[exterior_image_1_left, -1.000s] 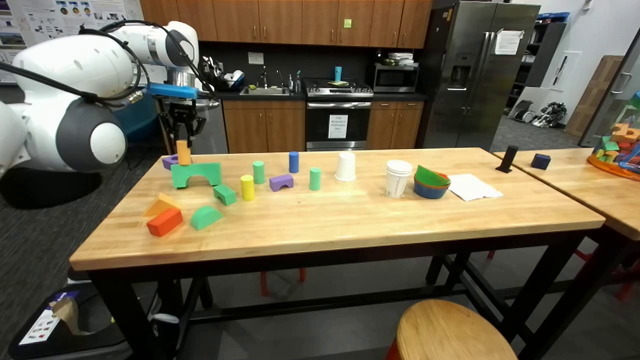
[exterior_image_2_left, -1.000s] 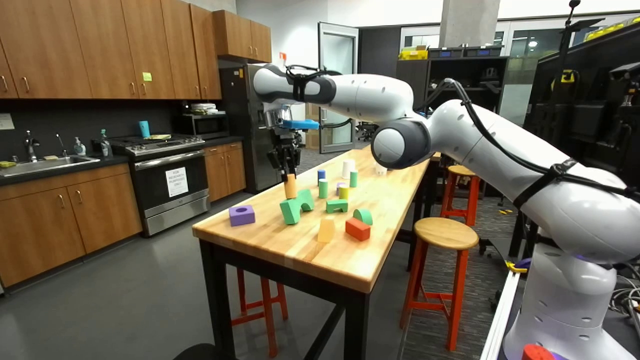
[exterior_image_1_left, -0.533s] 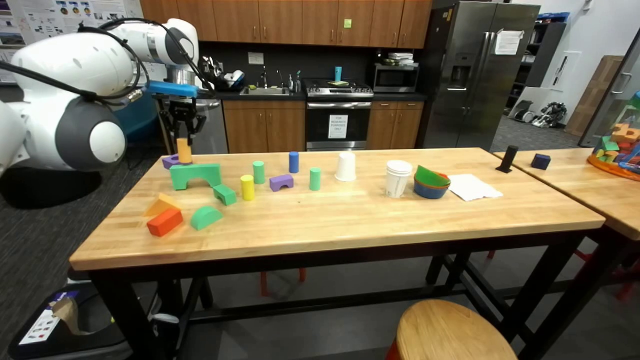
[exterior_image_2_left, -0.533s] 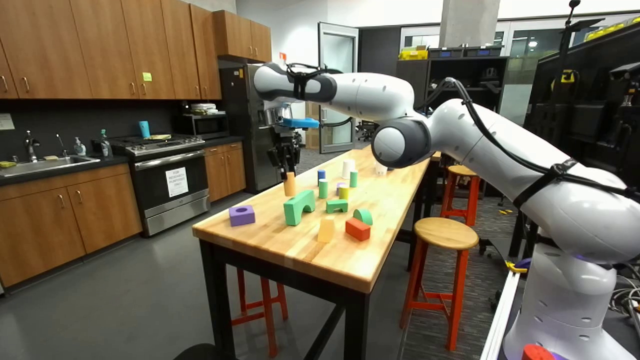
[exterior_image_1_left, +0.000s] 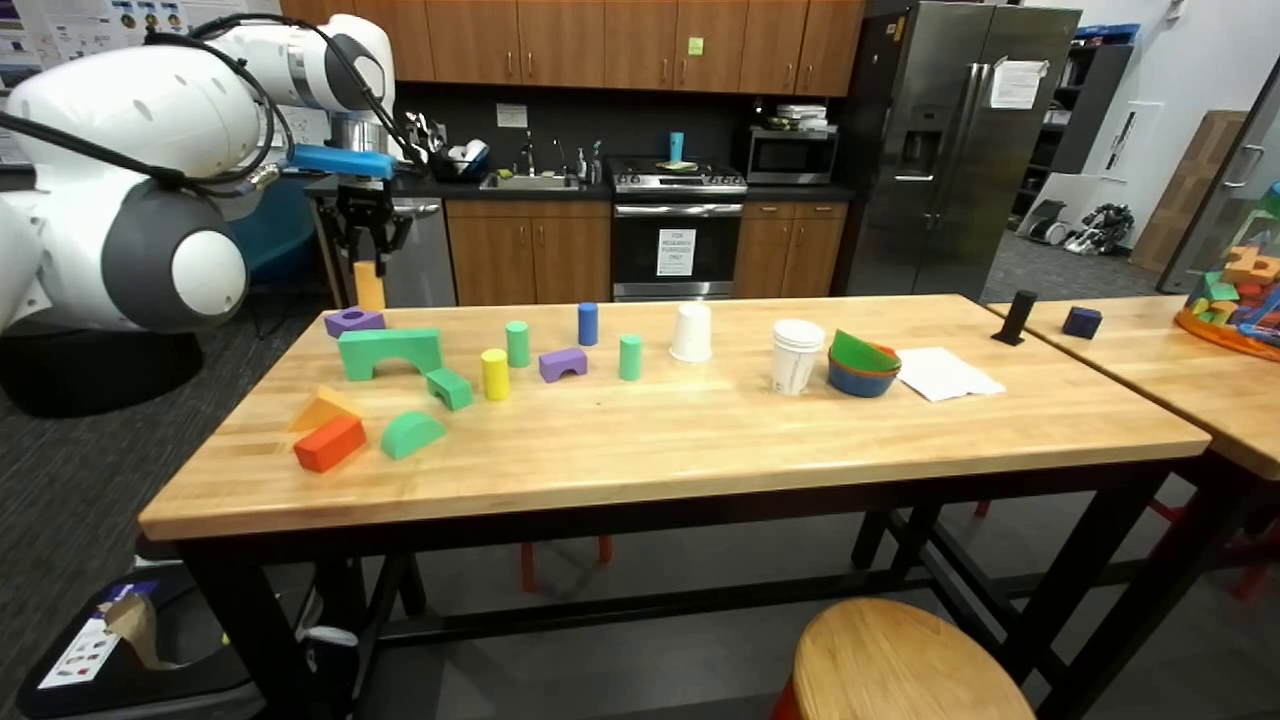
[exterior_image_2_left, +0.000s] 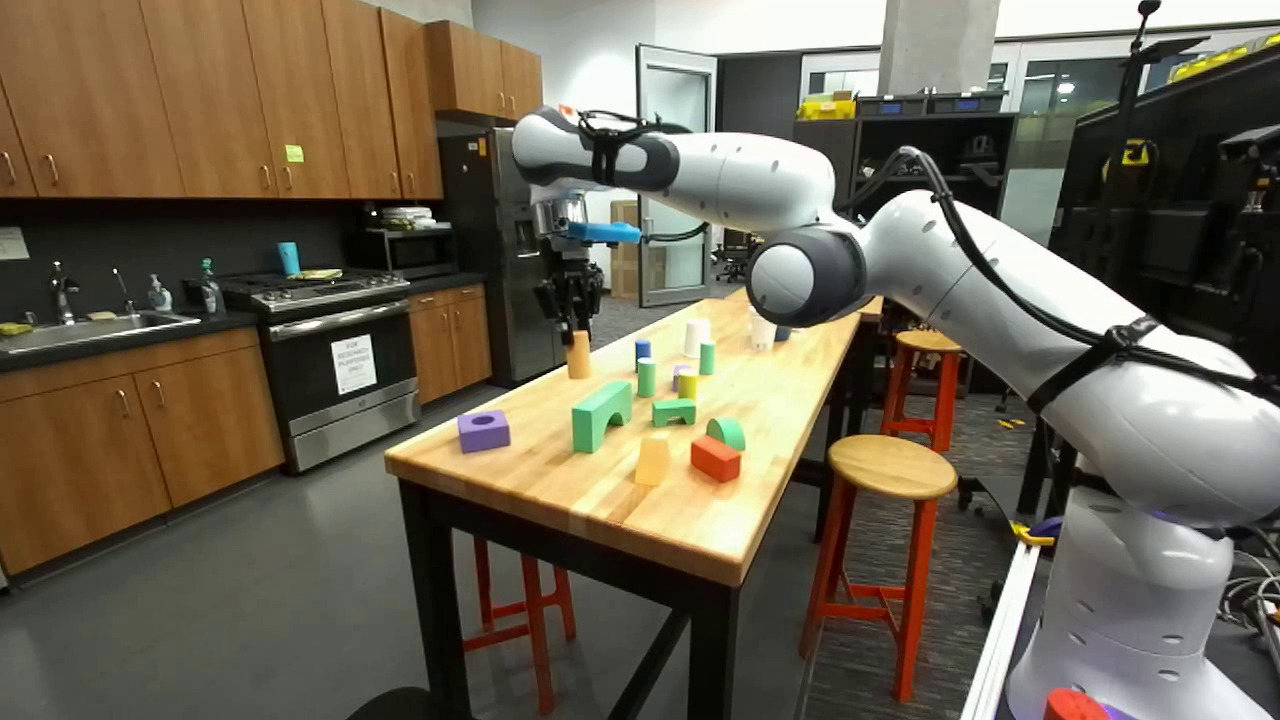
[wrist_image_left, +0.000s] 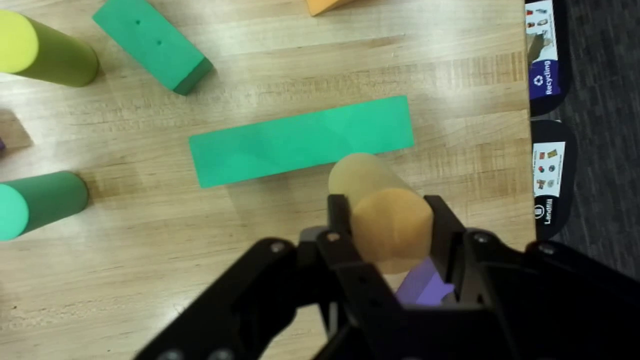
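The black two-fingered gripper (wrist_image_left: 391, 220) is holding an orange cylindrical block (exterior_image_2_left: 579, 356), its fingers pressing on two opposite sides and standing only as far apart as the block is wide. In an exterior view, the cylinder is hanging above the light wooden tabletop (exterior_image_1_left: 640, 440), over and behind the left end of the large green arch-shaped block (exterior_image_1_left: 392, 341). The arch is standing on its two feet, and both exterior views are showing a gap between it and the cylinder. Just behind the arch, a purple square block with a round hole (exterior_image_1_left: 354, 321) is lying flat. In front of the arch, an orange wedge-shaped block (exterior_image_1_left: 323, 409), a red rectangular block (exterior_image_1_left: 330, 444) and a green half-round block (exterior_image_1_left: 412, 435) are resting. Near the arch's right end, a small green bridge-shaped block (exterior_image_1_left: 450, 389) is lying, with a yellow cylindrical block (exterior_image_1_left: 495, 376) standing beyond it. Farther right of the arch, a green cylindrical block (exterior_image_1_left: 517, 345), a blue cylindrical block (exterior_image_1_left: 587, 325) and a second green cylindrical block (exterior_image_1_left: 630, 358) are standing upright, and a small purple arch-shaped block (exterior_image_1_left: 562, 361) is sitting among them. Well apart from the arch on that side, an upturned white cup (exterior_image_1_left: 691, 333), a stack of white cups (exterior_image_1_left: 796, 357), nested green, orange and blue bowls (exterior_image_1_left: 862, 364) and a white paper sheet (exterior_image_1_left: 946, 374) are resting.
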